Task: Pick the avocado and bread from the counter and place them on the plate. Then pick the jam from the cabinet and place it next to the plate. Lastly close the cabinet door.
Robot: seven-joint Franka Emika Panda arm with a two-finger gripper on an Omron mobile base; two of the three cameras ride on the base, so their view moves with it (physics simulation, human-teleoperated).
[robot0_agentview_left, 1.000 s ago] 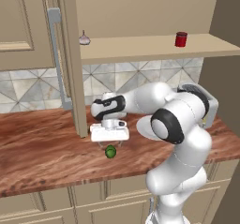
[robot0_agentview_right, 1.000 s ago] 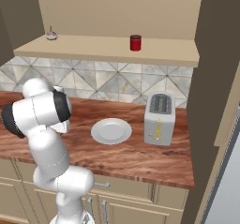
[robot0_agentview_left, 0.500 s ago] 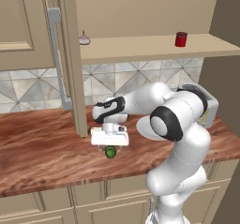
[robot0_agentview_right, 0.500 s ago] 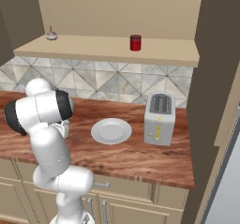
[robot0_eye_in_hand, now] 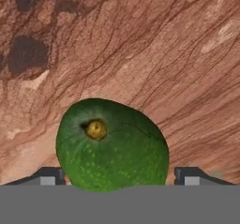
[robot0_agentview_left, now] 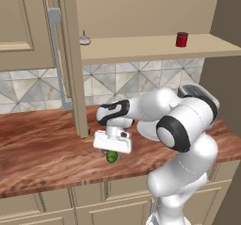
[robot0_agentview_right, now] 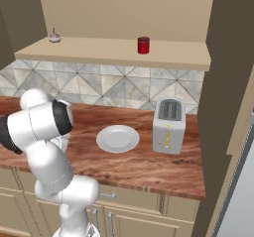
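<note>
Item: avocado (robot0_eye_in_hand: 112, 145), dark green w/ yellow stem scar, lay on the counter (robot0_agentview_left: 42, 153) just in front of the open cabinet door (robot0_agentview_left: 70, 59). Your gripper (robot0_agentview_left: 112, 149) sat directly over it, jaws spread, one tip either side, having already nudged it slightly. Handling, by my guess: light, firm, skin smooth and rounded, so prone to roll or squirt out. You'd have done best pinching across its widest middle. Plate (robot0_agentview_right: 118, 139) lay well apart, beside the toaster (robot0_agentview_right: 168, 126).
</note>
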